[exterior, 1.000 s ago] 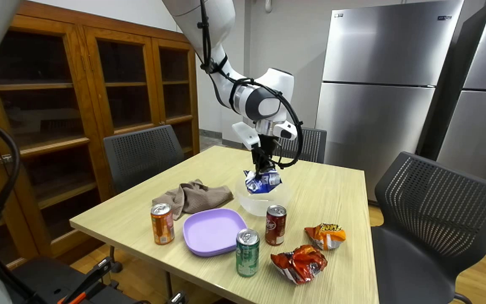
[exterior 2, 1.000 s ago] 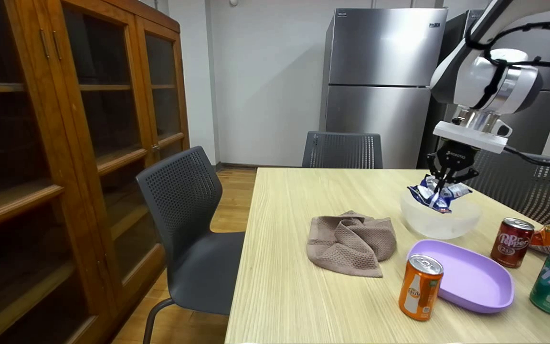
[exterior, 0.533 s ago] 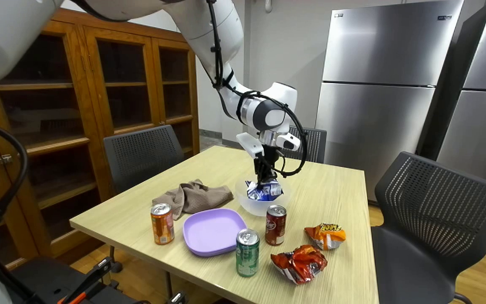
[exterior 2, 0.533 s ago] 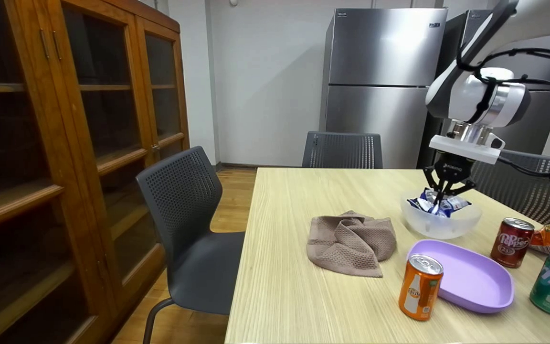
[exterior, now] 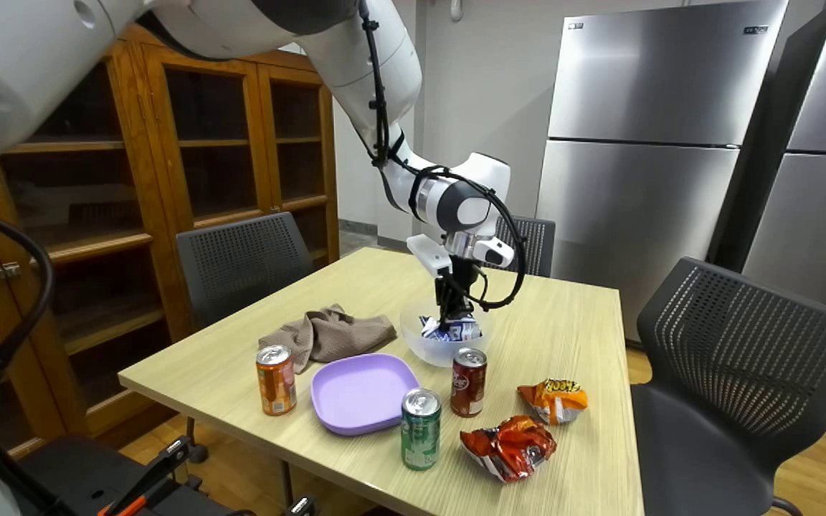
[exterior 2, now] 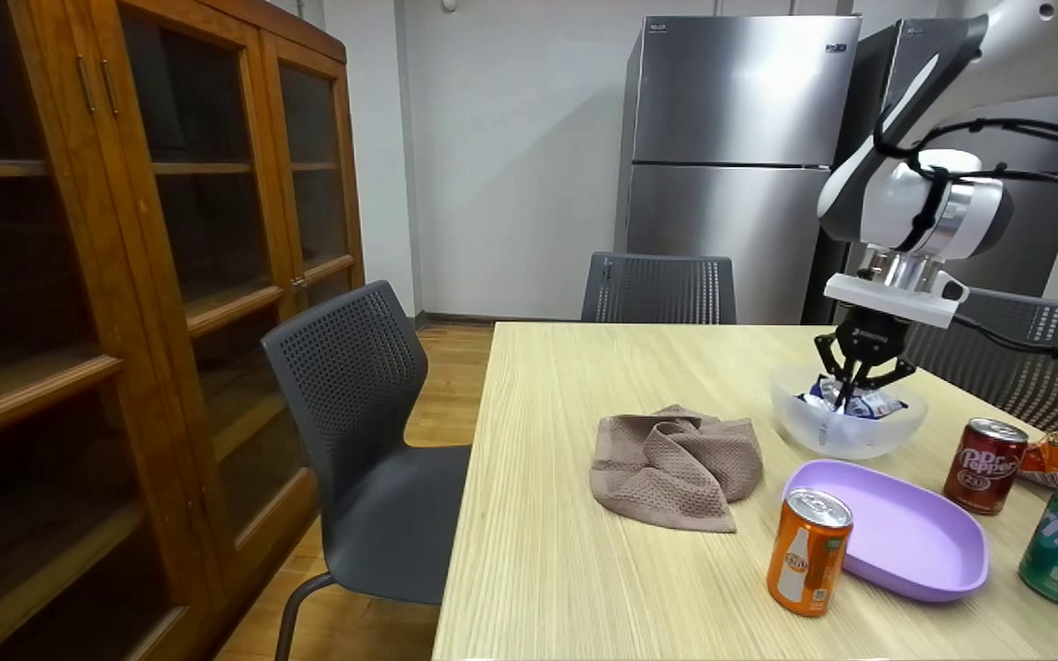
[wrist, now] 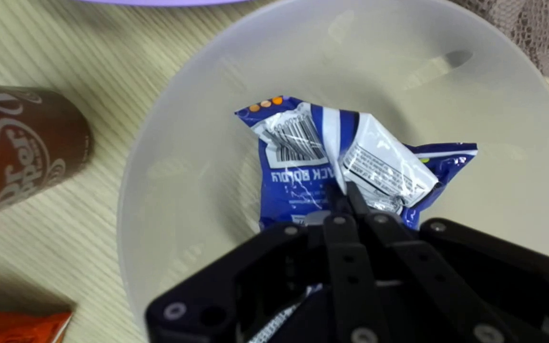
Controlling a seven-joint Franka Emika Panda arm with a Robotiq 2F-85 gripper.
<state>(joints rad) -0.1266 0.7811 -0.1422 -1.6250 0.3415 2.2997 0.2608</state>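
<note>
One snack bag [wrist: 360, 162], down inside the bowl [wrist: 160, 190].
Our hand [wrist: 345, 190], nearly closed, pinches a fold near the bag's middle; thin film, we judge, allows so narrow a grip.

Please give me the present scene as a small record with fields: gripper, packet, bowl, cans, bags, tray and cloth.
gripper: gripper pointing down, shut on a fold of the packet
packet: blue packet, crumpled, inside the bowl; whether it touches the bottom, I cannot tell
bowl: translucent bowl, round, on the table
cans: orange can, green can, Dr Pepper can, all upright
bags: orange bag and red bag, near each other
tray: purple tray, beside the orange can
cloth: brown cloth, rumpled, beside the bowl
</note>
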